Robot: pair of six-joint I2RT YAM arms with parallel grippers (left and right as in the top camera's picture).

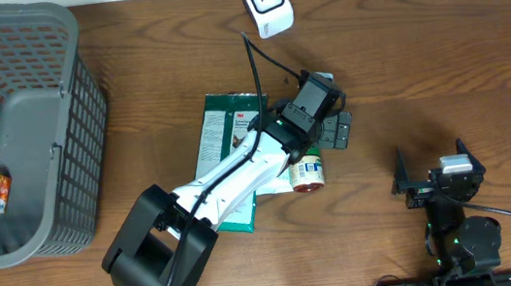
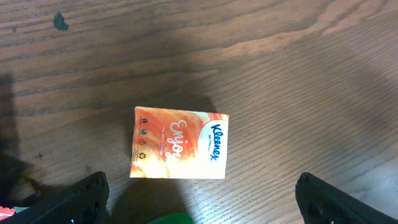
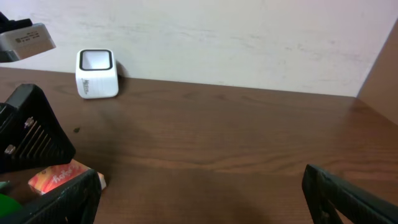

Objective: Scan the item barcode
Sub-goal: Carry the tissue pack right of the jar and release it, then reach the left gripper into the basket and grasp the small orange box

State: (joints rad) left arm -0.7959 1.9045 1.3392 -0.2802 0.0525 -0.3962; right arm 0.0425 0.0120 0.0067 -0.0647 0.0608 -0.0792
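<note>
Table point(image 2: 311, 74): wood, dark brown, grain lines plain across the top; smooth, with a dull sheen (solid or veneer, cannot tell).
Tissue pack point(image 2: 179, 143): thin printed wrap, orange and white, soft-looking; slight gloss, likely plastic film.
Scanner point(image 1: 266, 2): white plastic shell, smooth, lightly glossy; dark glassy window on its face.
Basket point(image 1: 85, 105): grey plastic, open lattice walls, solid rim; matt.
Green packet point(image 1: 225, 132): flat printed cover, smooth, low sheen; card or film, cannot tell.
Wall point(image 3: 249, 43): white, matt, faintly mottled and scuffed.
</note>
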